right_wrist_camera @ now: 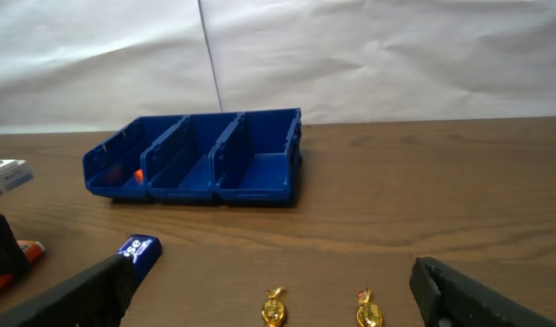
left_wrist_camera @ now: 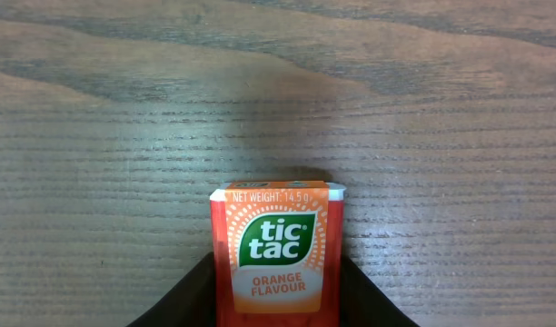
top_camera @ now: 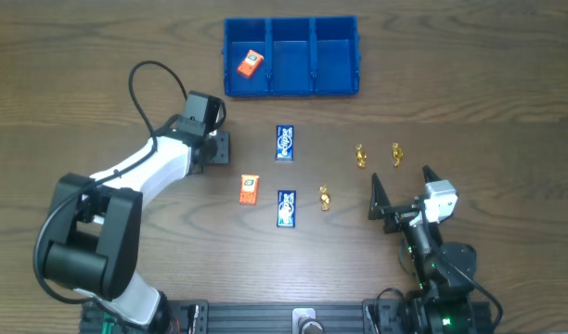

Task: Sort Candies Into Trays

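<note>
Where the left arm bends across the tabletop point(top_camera: 488, 102), we find the left claw point(top_camera: 216, 148) closed on an orange candy box point(left_wrist_camera: 278, 250), one finger pressed to each of its long sides. Whether that box rests on the wood or hangs just above it we cannot tell. A second orange box point(top_camera: 250, 189) lies loose on the tabletop near that claw, toward the middle. The blue tray point(top_camera: 291, 93) sits at the far side with three compartments, and a third orange box point(top_camera: 251, 63) lies tilted in its left compartment. Near the middle lie a far blue packet point(top_camera: 284, 143) and a near blue packet point(top_camera: 285, 209), well apart. To their right, a left gold candy point(top_camera: 360, 155) and a right gold candy point(top_camera: 395, 153) lie side by side, and a lone gold candy point(top_camera: 325, 197) lies beside the near blue packet. We see the right claw point(top_camera: 401, 178) spread wide and holding nothing, near the two paired gold candies but apart from them.
</note>
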